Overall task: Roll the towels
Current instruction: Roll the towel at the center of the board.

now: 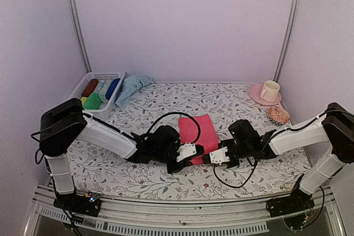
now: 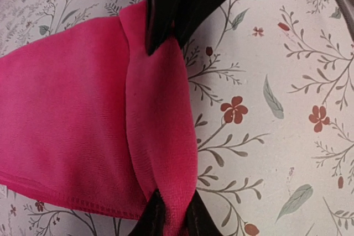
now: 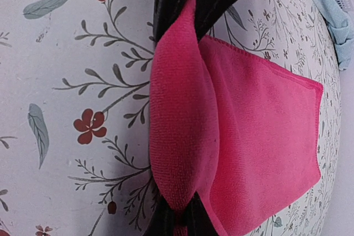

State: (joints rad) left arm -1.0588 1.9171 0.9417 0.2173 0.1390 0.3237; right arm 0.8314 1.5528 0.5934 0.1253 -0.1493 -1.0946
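Observation:
The bright pink towel (image 1: 198, 131) lies flat in the middle of the table, and its near end is lifted into a narrow fold (image 2: 160, 125). My left gripper (image 1: 191, 153) is shut on the left end of that fold, with cloth pinched between its tips (image 2: 168, 214). My right gripper (image 1: 213, 157) is shut on the other end (image 3: 185, 216). In the right wrist view the fold (image 3: 180, 120) spans the two grippers, and the rest of the pink towel (image 3: 265, 131) is spread behind it. The pale blue towel (image 1: 131, 88) lies crumpled at the back left.
A white basket (image 1: 105, 75) holding several coloured rolls stands at the back left, right beside the pale blue towel. At the back right a cream cup (image 1: 270, 90) sits on a pink saucer (image 1: 255, 95), with a small patterned object (image 1: 279, 115) in front of it.

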